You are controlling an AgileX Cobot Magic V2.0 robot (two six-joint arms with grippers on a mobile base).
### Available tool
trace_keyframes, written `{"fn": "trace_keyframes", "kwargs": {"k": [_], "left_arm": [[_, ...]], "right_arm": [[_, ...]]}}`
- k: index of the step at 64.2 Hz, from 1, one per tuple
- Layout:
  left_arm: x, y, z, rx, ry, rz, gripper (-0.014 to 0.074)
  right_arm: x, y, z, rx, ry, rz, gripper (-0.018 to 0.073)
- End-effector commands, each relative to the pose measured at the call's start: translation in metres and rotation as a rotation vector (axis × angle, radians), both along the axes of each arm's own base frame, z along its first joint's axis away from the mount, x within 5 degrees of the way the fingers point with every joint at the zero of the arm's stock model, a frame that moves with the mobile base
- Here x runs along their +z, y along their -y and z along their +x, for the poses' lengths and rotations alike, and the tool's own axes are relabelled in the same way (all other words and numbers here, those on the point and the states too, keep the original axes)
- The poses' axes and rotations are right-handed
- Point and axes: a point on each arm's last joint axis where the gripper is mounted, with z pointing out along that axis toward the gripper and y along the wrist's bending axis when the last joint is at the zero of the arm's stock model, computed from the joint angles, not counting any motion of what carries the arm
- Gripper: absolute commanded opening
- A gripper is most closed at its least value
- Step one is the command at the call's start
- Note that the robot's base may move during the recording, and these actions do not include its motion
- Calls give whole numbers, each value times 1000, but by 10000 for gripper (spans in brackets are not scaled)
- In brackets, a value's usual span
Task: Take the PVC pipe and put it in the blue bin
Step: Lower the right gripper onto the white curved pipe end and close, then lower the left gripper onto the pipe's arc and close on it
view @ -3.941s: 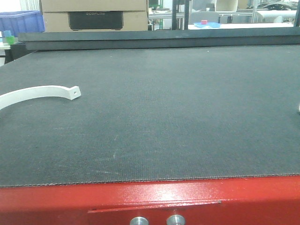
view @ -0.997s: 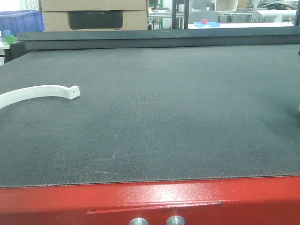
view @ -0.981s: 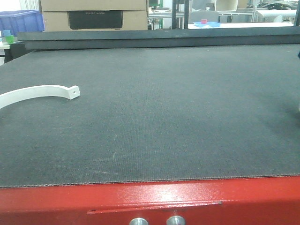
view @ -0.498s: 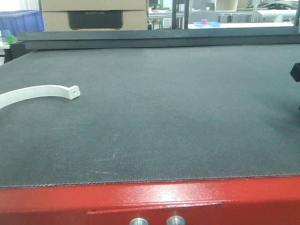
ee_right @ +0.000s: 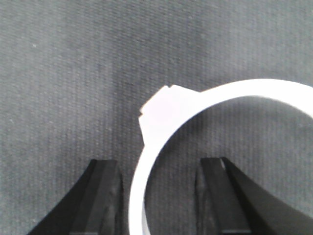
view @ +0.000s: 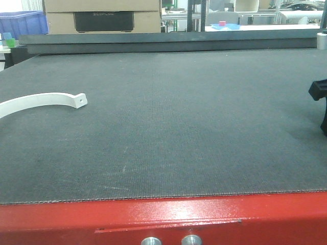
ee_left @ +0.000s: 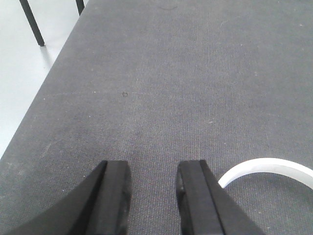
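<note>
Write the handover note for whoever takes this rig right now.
Left gripper: open and empty over the mat. The first PVC arc lies flat on the mat close beside one finger, not between the jaws.
Right gripper: open, jaws on either side of the second PVC arc, not closed on it.
Blue bin: beyond the table's back left corner; its inside cannot be seen.
Done: neither arc is gripped.
Left: close the right gripper on its arc, lift it and carry it to the bin; the first arc probably follows.
</note>
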Motion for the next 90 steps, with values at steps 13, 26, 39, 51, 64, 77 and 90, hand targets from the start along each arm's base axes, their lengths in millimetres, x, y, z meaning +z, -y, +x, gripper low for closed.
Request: {"fn": "trace_keyframes", "kwargs": {"k": [13,26,39,51,64,77,90], "left_arm": [[5,-1,1,-2,29,12,183],[3,0,0,-2,0,7,183],[1,1,-1,-4,-22,-3,183],[-2,9,1,-31,-34,-5,183],[-12,31,9,-108,-69,-2,183],[-35,42,20,-139,-142,-12,183],[-56,41,27,-139,-206,-18,183]], "right_arm": [[-1,-3,5,18,23,-14,-60],[4,-3,7,21,18,-11,-168],[34,-4,5,24,55,-9,-168],[75,-11,-1,31,175,-13,-168],[110,-25,-12,57,298,-12,-168],[130,-37,-25,72,370,16,-168],[146,-41,-37,83,420,11,-168]]}}
